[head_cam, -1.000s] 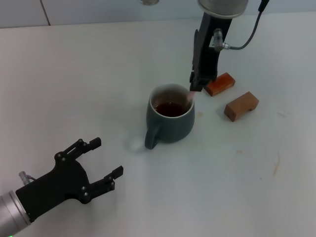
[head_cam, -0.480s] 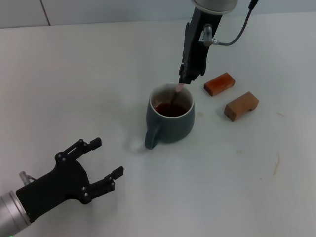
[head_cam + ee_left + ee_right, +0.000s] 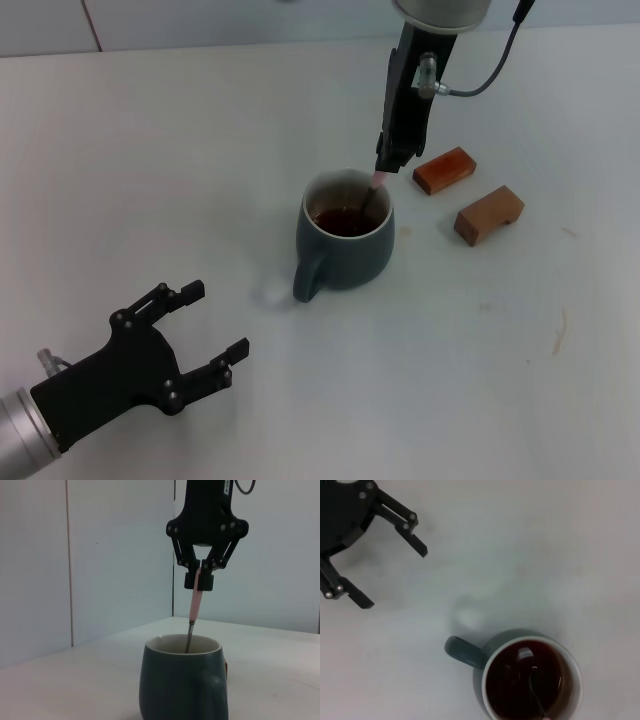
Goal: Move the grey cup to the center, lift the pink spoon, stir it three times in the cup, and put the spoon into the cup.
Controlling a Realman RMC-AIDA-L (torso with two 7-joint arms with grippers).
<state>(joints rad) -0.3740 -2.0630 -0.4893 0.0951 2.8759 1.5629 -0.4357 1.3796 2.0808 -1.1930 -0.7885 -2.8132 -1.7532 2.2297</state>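
The grey cup (image 3: 345, 240) stands mid-table with dark brown liquid (image 3: 527, 684) in it and its handle (image 3: 462, 651) toward my left arm. My right gripper (image 3: 388, 168) hangs just above the cup's far right rim, shut on the top of the pink spoon (image 3: 377, 183). In the left wrist view the right gripper (image 3: 199, 581) holds the spoon (image 3: 194, 602) nearly upright, its metal neck dipping into the cup (image 3: 182, 680). The spoon's bowl (image 3: 538, 692) is under the liquid. My left gripper (image 3: 218, 320) rests open and empty near the table's front left, apart from the cup.
Two brown wooden blocks lie right of the cup: one (image 3: 444, 170) next to the right gripper, one (image 3: 489, 214) farther right. A faint shadow shows on the white table left of the cup's handle.
My right gripper has carried the spoon around inside the cup: from the right rim to the middle, then back toward the right. The cup and left arm have not moved.
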